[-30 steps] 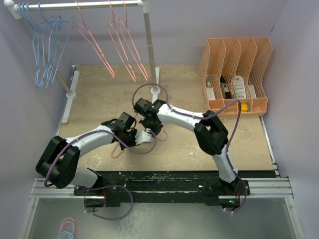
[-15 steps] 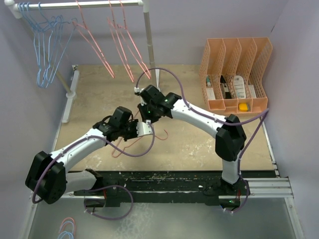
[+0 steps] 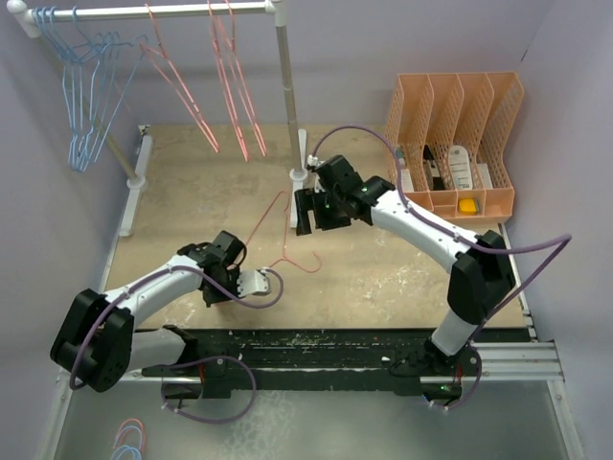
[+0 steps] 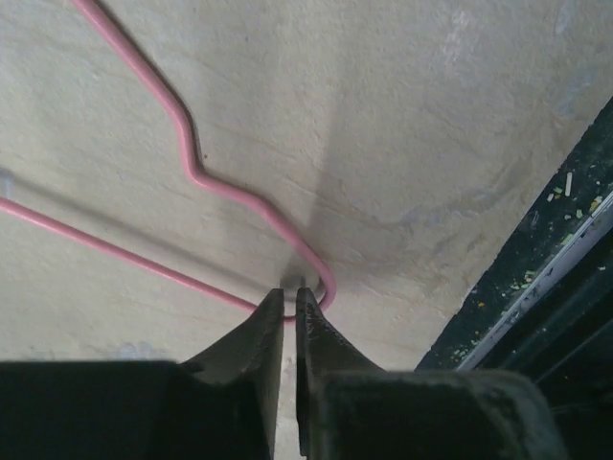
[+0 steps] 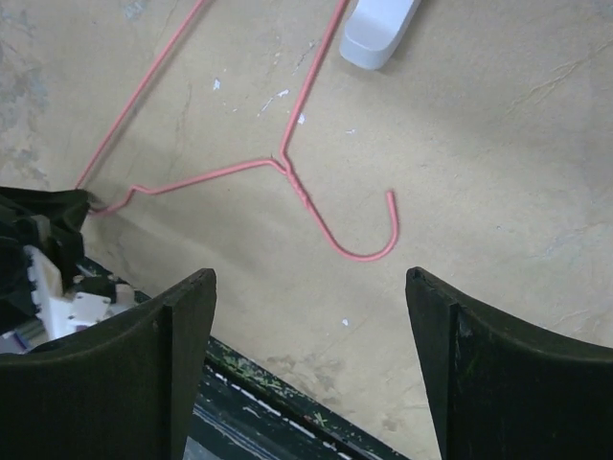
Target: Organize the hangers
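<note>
Left claw (image 4: 289,293) pinching pink hanger (image 5: 283,164) corner, right claw (image 5: 308,278) open above its hook

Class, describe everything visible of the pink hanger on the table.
The pink hanger is thin pink-red wire bent into a triangle, with a twisted neck and an open hook. It lies low on the tan table. The left gripper, shut, pinches one rounded corner; the right gripper hangs open above it, not touching.
</note>
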Robot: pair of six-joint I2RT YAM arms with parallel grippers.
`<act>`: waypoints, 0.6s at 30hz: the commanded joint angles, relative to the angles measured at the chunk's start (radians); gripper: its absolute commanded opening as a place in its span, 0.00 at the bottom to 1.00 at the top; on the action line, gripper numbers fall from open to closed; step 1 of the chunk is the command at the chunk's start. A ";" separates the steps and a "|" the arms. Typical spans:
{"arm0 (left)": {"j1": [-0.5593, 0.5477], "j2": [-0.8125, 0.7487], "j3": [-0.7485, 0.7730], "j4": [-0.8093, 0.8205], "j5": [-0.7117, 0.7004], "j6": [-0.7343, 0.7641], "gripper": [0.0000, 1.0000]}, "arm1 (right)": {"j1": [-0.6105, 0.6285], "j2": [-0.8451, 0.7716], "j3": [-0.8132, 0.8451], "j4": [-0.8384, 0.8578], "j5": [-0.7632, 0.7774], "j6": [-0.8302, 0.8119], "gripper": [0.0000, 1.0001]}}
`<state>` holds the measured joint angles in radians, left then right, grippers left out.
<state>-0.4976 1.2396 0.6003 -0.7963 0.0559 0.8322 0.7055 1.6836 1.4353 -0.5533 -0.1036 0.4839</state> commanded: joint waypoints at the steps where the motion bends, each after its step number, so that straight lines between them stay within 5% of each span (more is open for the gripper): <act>1: 0.007 -0.057 0.030 -0.060 -0.026 0.014 0.22 | 0.022 0.067 -0.059 0.046 -0.017 -0.005 0.81; 4: 0.013 -0.045 0.035 -0.026 -0.037 0.002 0.36 | 0.026 0.110 -0.090 0.084 -0.005 -0.002 0.75; 6: 0.023 -0.027 0.036 -0.007 -0.033 0.002 0.37 | 0.026 0.142 -0.095 0.104 -0.007 -0.004 0.71; 18: 0.363 0.026 0.047 -0.032 0.056 0.246 0.26 | 0.114 0.247 -0.054 0.113 0.044 -0.072 0.63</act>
<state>-0.2005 1.2533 0.6083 -0.7948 0.0498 0.9680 0.7528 1.8980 1.3228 -0.4400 -0.1173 0.4595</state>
